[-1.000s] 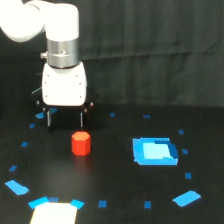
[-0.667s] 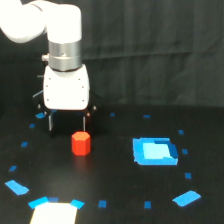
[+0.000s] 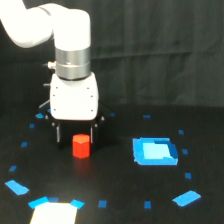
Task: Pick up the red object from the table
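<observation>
Since the earlier frames the arm has swung toward the exterior view's right and dropped lower, so that the hand (image 3: 75, 136), which a second ago hung behind and to the exterior view's left of the red object (image 3: 80, 145), now stands directly over it. The red object itself has shifted slightly toward the near edge of the worktop (image 3: 120, 195) and turned a little; it still sits upright, and now lies between the two dark fingers (image 3: 58, 136) that reach down from the white body of the hand. The fingers stand wide, one on each side of the block with a wide gap only on the exterior view's left and the right finger right up against it, so nothing is gripped. The block's top sits just beneath the underside of the white body; whether the fingertips touch the worktop cannot be told. Off to the exterior view's right of the hand, well apart from it, lies the bright blue square piece (image 3: 155, 151), unmoved. Small blue tape marks (image 3: 186, 198) are scattered around the hand on all sides, and a pale patch (image 3: 54, 214) lies at the near edge, in front of the hand.
</observation>
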Controlling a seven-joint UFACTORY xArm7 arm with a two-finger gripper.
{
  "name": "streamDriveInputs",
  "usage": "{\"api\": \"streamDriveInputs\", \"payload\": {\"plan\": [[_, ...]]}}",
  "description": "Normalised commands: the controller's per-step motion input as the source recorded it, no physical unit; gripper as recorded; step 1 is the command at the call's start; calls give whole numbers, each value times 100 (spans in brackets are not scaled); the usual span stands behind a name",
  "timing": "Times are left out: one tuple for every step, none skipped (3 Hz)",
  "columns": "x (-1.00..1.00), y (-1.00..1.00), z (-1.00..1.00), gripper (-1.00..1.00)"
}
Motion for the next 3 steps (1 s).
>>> {"api": "streamDriveInputs", "payload": {"plan": [[62,-30,-4,-100],[40,-10,55,-100],[10,31,22,-100]]}}
